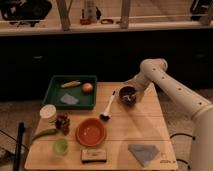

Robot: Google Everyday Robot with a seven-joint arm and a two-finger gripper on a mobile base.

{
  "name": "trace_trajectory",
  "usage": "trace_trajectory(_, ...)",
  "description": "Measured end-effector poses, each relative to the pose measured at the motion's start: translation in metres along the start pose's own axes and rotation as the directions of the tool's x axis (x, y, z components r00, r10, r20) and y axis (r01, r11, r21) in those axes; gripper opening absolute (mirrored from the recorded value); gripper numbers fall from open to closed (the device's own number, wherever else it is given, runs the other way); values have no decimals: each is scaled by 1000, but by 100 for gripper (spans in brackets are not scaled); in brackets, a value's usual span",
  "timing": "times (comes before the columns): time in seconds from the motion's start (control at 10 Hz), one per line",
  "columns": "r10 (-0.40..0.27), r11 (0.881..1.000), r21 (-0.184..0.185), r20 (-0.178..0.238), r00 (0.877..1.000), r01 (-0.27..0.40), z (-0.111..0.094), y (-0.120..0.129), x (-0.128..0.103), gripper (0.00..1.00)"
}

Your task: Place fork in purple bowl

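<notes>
Gripper point(131, 90) right at purple bowl point(122, 93) rim; open or closed, cannot tell. Pale bit inside, maybe fork point(129, 98). Fork likely light, hard, slippery; hold mid-handle.

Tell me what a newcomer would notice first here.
The white robot arm reaches in from the right, its gripper at the small round dark purple bowl on the far side of the wooden table. The wide orange bowl sits near the front, the green rectangular tray at far left.

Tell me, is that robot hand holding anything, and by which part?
It cannot be told. The gripper hangs right at the purple bowl, and whatever it may grip does not show.
</notes>
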Motion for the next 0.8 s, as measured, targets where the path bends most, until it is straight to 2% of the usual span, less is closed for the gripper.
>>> trace_trajectory(0.8,19,1000,-4,32,999,-19,-3,1,11,80)
